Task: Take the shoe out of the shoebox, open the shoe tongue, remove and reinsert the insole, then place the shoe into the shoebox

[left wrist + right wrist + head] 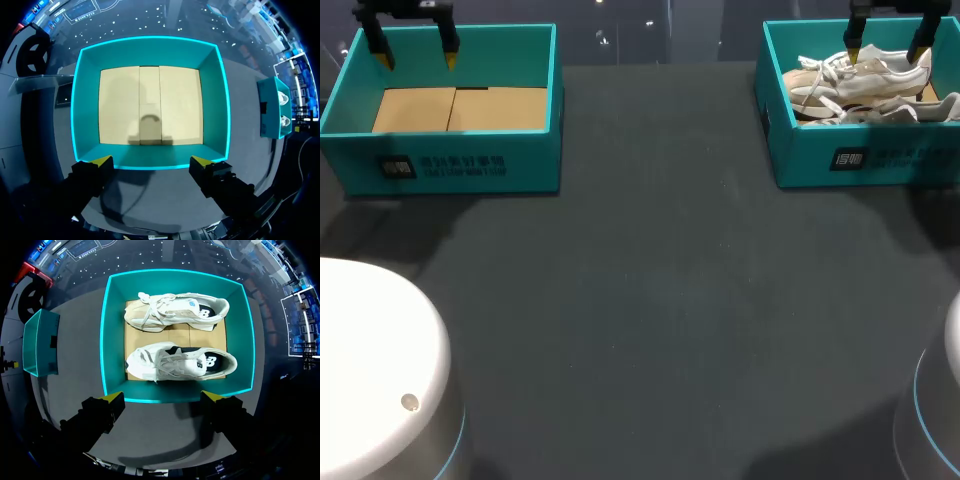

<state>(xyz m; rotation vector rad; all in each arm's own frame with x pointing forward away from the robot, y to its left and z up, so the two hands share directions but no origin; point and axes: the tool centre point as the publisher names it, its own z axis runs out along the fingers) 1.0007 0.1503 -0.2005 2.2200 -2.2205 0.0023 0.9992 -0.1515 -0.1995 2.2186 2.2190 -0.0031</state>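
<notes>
Two white and beige shoes lie side by side in the teal shoebox at the table's far right. In the right wrist view the nearer shoe and the farther shoe rest on the box's cardboard floor. My right gripper hangs open above this box, holding nothing. A second teal shoebox at the far left holds only cardboard flaps. My left gripper hovers open above that box's back part, empty.
The dark table top stretches between the two boxes. The rounded white bases of my arms rise at the near left and near right corners.
</notes>
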